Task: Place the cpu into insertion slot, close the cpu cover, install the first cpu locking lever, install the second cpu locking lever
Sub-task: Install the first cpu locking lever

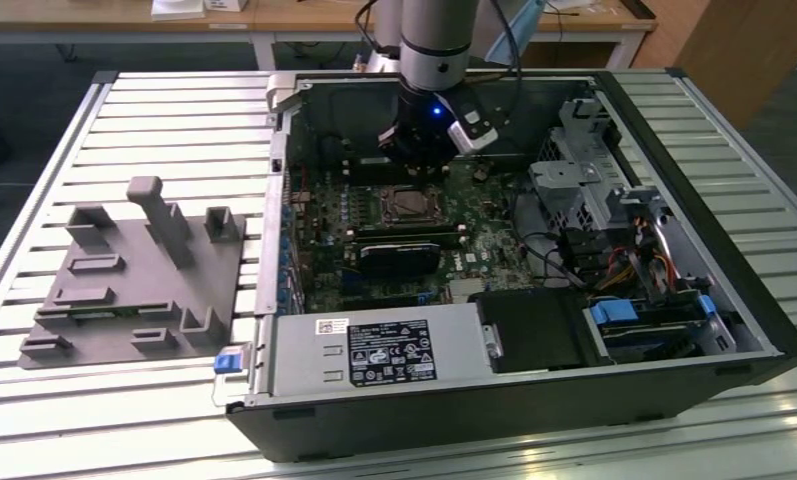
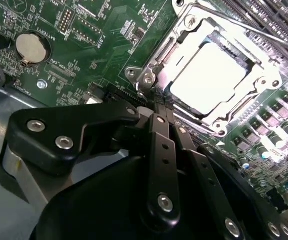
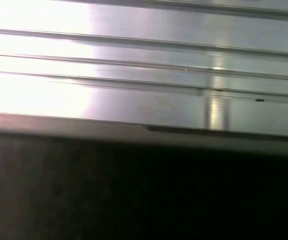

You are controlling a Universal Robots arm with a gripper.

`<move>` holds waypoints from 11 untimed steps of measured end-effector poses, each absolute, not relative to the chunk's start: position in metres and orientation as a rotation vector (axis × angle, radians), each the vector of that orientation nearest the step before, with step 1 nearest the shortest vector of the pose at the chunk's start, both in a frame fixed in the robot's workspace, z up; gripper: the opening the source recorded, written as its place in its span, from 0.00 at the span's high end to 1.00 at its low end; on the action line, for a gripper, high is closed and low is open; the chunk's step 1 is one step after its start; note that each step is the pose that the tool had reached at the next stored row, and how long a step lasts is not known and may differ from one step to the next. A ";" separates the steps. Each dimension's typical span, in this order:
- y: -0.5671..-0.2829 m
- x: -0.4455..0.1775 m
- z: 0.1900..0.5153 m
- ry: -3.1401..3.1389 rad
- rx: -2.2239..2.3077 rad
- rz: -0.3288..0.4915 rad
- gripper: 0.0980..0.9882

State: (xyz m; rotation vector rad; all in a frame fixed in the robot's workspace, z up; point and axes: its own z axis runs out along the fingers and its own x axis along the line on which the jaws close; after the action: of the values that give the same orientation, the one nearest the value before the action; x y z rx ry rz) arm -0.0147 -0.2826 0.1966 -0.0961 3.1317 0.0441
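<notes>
Seen in the second wrist view: black two-finger gripper (image 2: 159,107) with bolted link arms, fingers (image 2: 160,145) pressed together into one narrow blade, nothing pinched between them, tips down at the near corner of the thin silvery metal cpu cover (image 2: 156,65). Just beyond those tips, the cpu cover lying flat over the black-rimmed square insertion slot (image 2: 202,120), its window cut-out framing the small flat cpu (image 2: 209,75) with its pale silvery-grey face, seated inside the slot and glaring under the light. Along the far edge of the cover, a thin steel wire locking lever (image 2: 244,27) running straight across. Off to one side of the cover, on the green motherboard (image 2: 103,35), a round silver coin-cell battery (image 2: 30,48). In the exterior view: grey robot arm (image 1: 436,40) reaching down into the open black computer case (image 1: 505,415), gripper (image 1: 418,150) poised just behind the insertion slot (image 1: 412,205) at mid-board; toward the exterior view's left of the case, a grey moulded fixture block (image 1: 131,275) with upright posts resting on the slatted aluminium table (image 1: 51,400). In the first wrist view, pale ribbed metal slats (image 3: 144,65) above a dark band.
</notes>
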 end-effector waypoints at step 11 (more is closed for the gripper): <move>-0.283 -0.015 0.213 3.132 -0.096 0.043 0.99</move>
State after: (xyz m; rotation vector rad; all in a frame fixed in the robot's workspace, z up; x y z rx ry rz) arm -0.0147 -0.2832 0.2129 -0.0964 3.1321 0.0432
